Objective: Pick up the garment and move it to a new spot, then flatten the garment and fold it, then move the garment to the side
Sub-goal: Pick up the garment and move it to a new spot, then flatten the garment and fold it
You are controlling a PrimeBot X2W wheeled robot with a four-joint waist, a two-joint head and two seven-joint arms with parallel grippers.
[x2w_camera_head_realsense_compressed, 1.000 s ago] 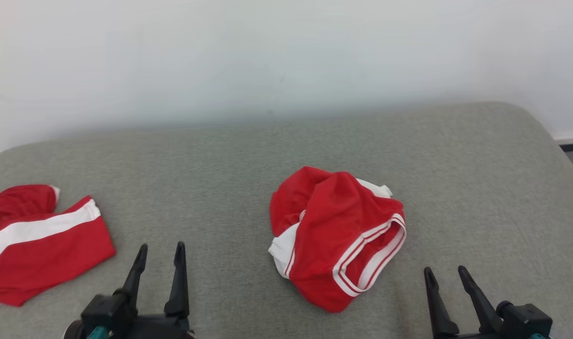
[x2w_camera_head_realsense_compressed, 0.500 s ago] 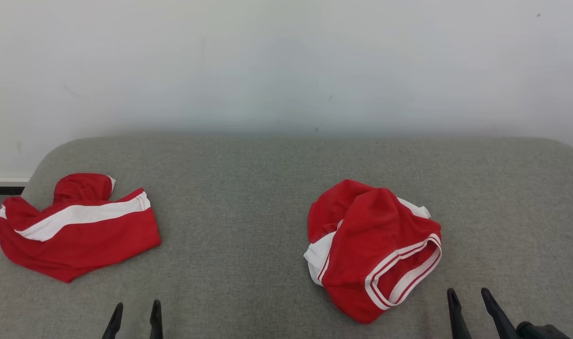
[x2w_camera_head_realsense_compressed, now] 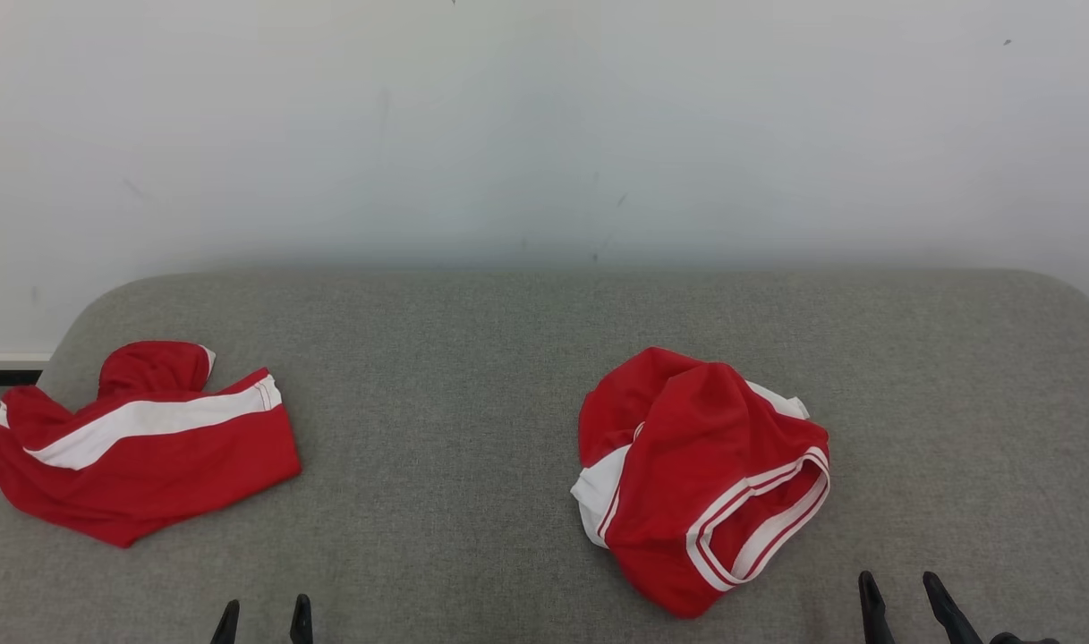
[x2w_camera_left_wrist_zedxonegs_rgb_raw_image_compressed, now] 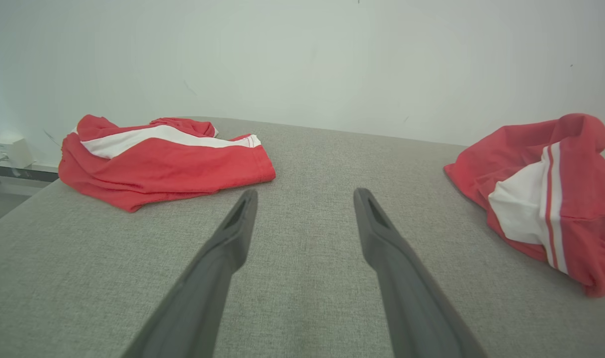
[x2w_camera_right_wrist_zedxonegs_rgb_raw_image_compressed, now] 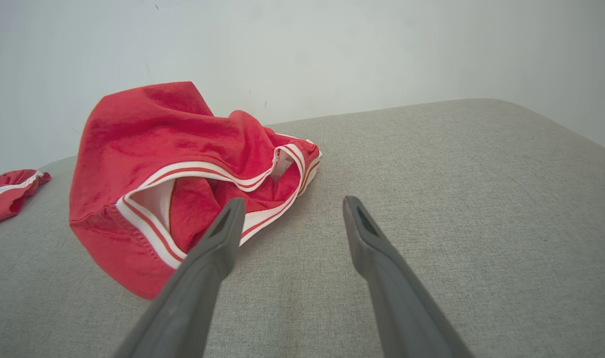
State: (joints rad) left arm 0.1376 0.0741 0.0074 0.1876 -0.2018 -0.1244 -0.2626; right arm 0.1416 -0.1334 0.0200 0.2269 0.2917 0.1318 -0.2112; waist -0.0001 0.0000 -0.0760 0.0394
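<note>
Crumpled red garment [x2w_camera_head_realsense_compressed: 701,478] w/ white trim lies bunched on the grey padded surface [x2w_camera_head_realsense_compressed: 455,358], right of centre, toward the front edge. Right gripper [x2w_camera_head_realsense_compressed: 897,581] is at the front edge just right of it, left gripper [x2w_camera_head_realsense_compressed: 267,606] at the front edge well to its left; both spread wide, empty, clear of the cloth. 2nd red garment [x2w_camera_head_realsense_compressed: 146,443], flatter w/ white stripe, lies by the left edge.

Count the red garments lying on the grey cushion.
2: one flattish garment at the left end of the cushion, one crumpled garment right of centre. Nothing seems hidden.
</note>
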